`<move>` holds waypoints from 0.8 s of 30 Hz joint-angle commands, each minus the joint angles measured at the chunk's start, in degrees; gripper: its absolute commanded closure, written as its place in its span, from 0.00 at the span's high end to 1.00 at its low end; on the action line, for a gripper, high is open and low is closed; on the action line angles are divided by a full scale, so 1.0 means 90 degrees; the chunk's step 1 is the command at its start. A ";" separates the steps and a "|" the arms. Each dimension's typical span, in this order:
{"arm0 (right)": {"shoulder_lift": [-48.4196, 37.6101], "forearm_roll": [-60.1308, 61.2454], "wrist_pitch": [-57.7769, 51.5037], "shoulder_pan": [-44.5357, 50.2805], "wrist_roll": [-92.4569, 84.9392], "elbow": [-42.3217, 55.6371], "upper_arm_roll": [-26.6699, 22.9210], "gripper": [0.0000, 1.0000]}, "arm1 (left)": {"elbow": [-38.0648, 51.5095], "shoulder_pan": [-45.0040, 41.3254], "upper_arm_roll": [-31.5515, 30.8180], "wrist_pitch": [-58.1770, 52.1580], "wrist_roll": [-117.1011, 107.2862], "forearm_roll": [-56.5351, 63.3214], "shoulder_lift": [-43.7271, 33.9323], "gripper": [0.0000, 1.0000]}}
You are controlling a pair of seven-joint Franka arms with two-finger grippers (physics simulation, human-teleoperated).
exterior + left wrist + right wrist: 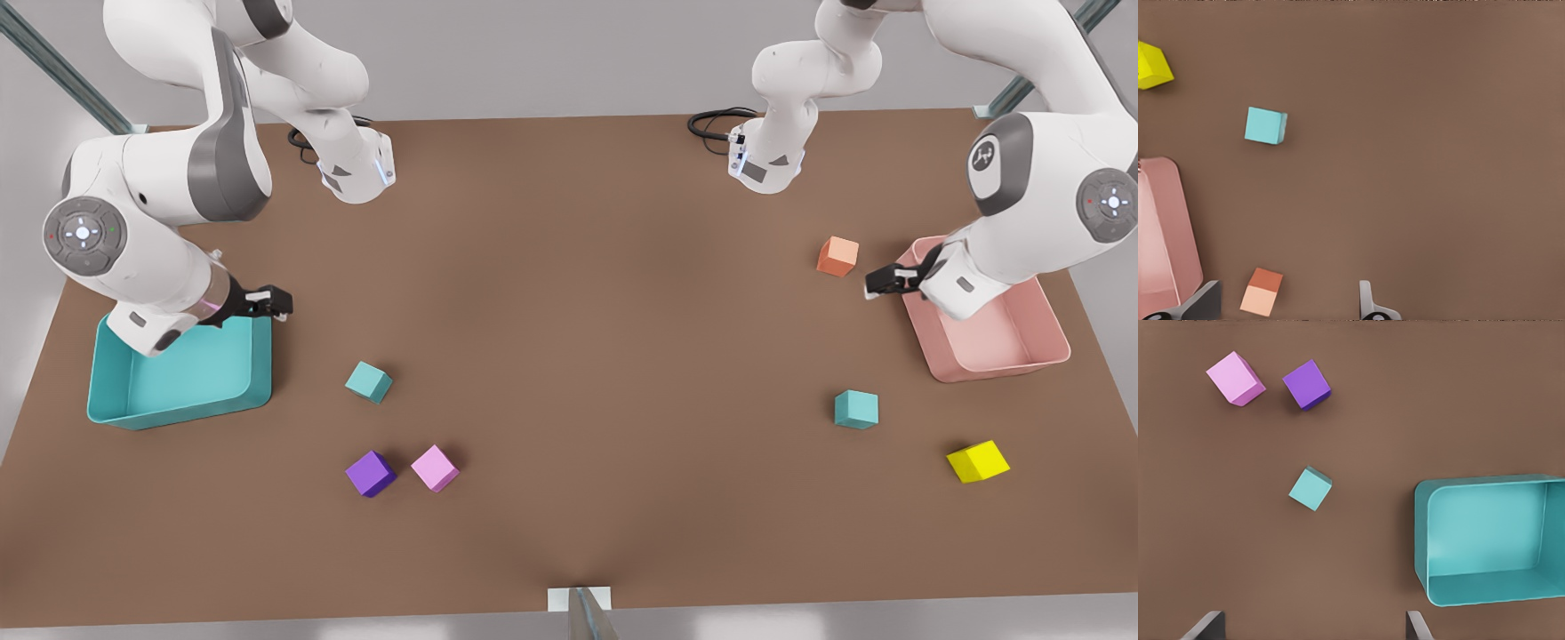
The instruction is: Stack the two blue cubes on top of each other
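Two teal cubes lie far apart on the brown table (569,311). One teal cube (368,381) (1310,489) sits toward the front view's left, near the purple cube (370,473). The other teal cube (856,409) (1265,125) sits toward the front view's right, in front of the pink bin. My right gripper (276,304) hovers open over the teal bin's corner, its fingers (1205,623) spread wide. My left gripper (876,283) hovers open at the pink bin's edge beside the orange cube, fingers (1368,300) apart. Neither gripper holds anything.
A large teal bin (116,404) stands at the front view's left, a pink bin (1040,356) at its right. A pink cube (435,468) lies next to the purple one. An orange cube (837,256) and a yellow cube (977,461) lie on the right side.
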 commanded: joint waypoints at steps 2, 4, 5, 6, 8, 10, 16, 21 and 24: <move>0.0020 -0.0008 0.0136 0.0000 0.0053 0.0021 -0.0008 1.00 | 0.0005 -0.0011 -0.0003 0.0129 0.0100 0.0011 -0.0006 1.00; 0.0371 -0.0398 0.0019 0.0185 0.0141 0.0079 0.0050 1.00 | 0.0005 -0.0011 -0.0003 0.0129 0.0110 0.0021 -0.0006 1.00; 0.0684 -0.0399 -0.0011 0.0604 0.0480 0.0079 0.0041 1.00 | 0.0053 -0.0011 -0.0003 0.0129 0.0110 0.0021 -0.0006 1.00; 0.0830 -0.0389 -0.0001 0.0839 0.1542 0.0011 0.0050 1.00 | 0.0054 -0.0021 -0.0012 0.0138 0.0100 0.0021 -0.0006 1.00; 0.1251 0.0040 0.0837 0.0967 0.2524 -0.0583 0.0041 1.00 | 0.0054 -0.0021 -0.0012 0.0138 0.0100 0.0021 -0.0006 1.00; 0.1036 0.0226 0.2459 0.0567 0.2583 -0.1961 0.0011 1.00 | 0.0064 -0.0021 -0.0012 0.0138 0.0100 0.0021 -0.0006 1.00; 0.0899 0.0929 0.4208 0.0156 0.3149 -0.3475 -0.0008 1.00 | 0.0064 -0.0021 -0.0012 0.0138 0.0110 0.0031 -0.0016 1.00; 0.1095 0.0763 0.4549 0.0068 0.3637 -0.3465 -0.0242 1.00 | 0.0064 -0.0011 -0.0012 0.0129 0.0100 0.0011 -0.0025 1.00; 0.1007 0.0714 0.5536 0.0068 0.3891 -0.4071 -0.0282 1.00 | 0.0064 -0.0011 -0.0012 0.0119 0.0110 0.0011 -0.0025 1.00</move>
